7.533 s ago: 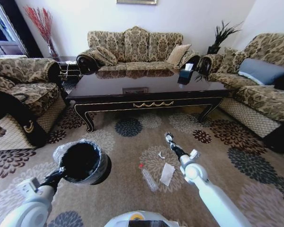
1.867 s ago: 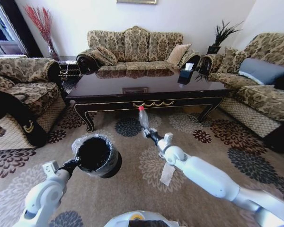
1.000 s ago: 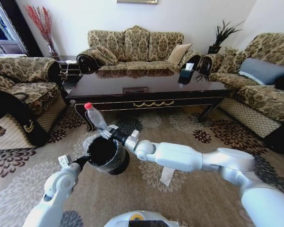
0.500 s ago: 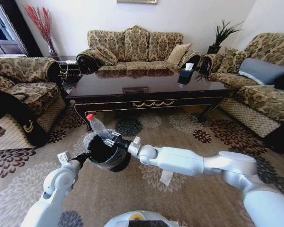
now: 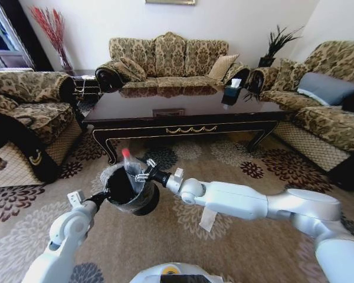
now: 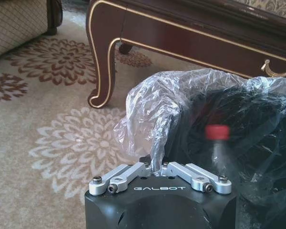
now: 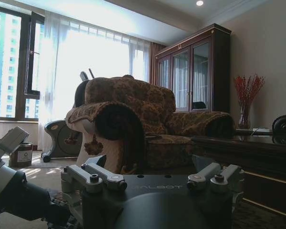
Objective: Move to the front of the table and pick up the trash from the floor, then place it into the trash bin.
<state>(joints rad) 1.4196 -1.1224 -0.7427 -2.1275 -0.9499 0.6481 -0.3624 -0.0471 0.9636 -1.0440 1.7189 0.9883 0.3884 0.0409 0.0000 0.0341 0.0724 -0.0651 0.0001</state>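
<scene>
My left gripper (image 5: 100,199) is shut on the rim and clear liner of the black trash bin (image 5: 127,190) and holds it up off the carpet; in the left wrist view its fingers (image 6: 143,168) pinch the liner (image 6: 171,95). A clear plastic bottle (image 5: 130,168) with a red cap (image 6: 218,132) stands tilted inside the bin, cap upward. At the bin's rim beside the bottle, my right gripper (image 5: 141,174) is open, and the right wrist view shows nothing between its spread fingers. A white paper scrap (image 5: 207,219) lies on the carpet under my right arm. The dark table (image 5: 189,130) stands just beyond.
Patterned sofas ring the table: one on the left (image 5: 29,112), one behind (image 5: 168,59), one on the right (image 5: 324,112). A tissue box (image 5: 231,94) sits on the tabletop. Open floral carpet (image 5: 253,177) lies between me and the table.
My right gripper carried the bottle from the floor across to the bin held by my left gripper, lowered it inside and opened. The bin was lowered slightly and brought closer to the centre.
</scene>
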